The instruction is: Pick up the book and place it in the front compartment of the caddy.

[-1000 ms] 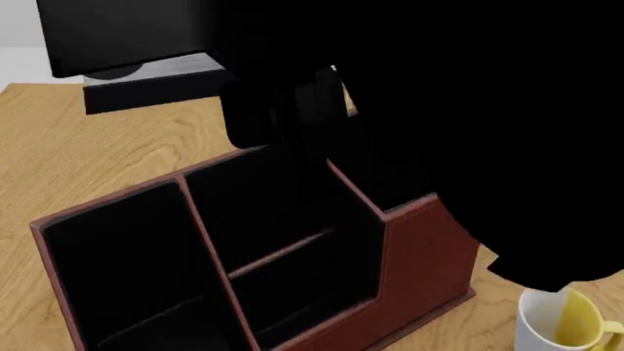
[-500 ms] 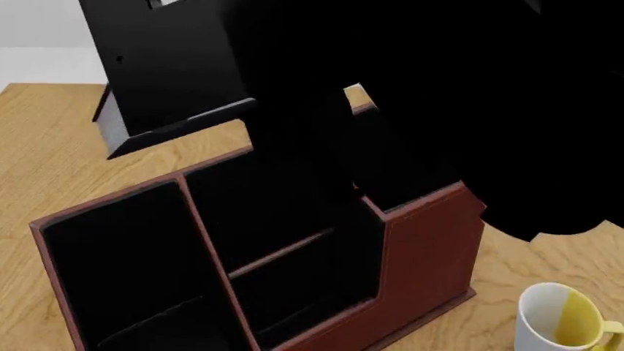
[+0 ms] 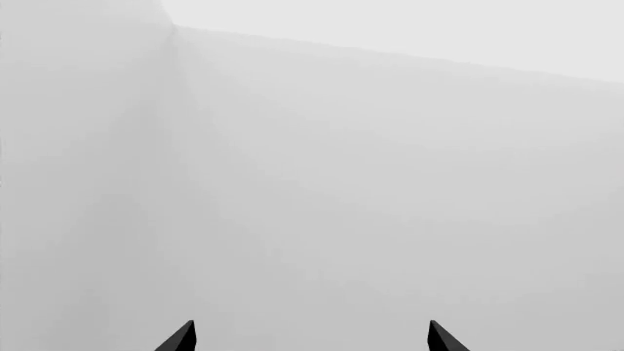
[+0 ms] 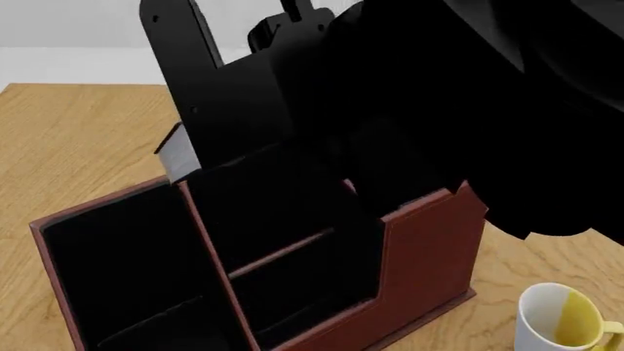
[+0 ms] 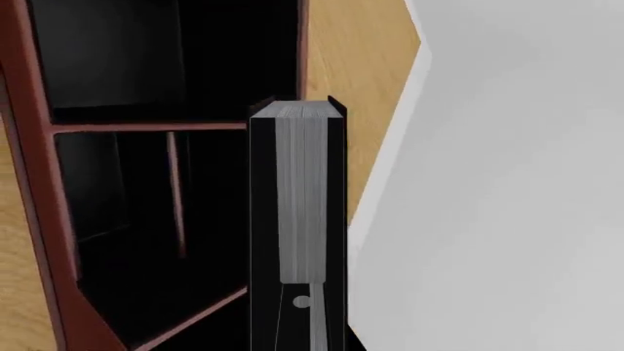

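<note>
Right gripper [image 5: 297, 322] clamps the thick black white-paged hardcover book [image 4: 210, 110], tilted above the dark red-brown partitioned caddy [image 4: 429, 256]. Risk: corner catches a partition. Left gripper [image 3: 310, 338] open, empty.

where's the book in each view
Head view: book upper left of centre, tilted, held above the caddy, white pages at its lower corner.
Right wrist view: book at centre, pages facing the camera, in the right tool.
Left wrist view: not in it.
Shared landmark: the caddy's red-brown partitions.
</note>
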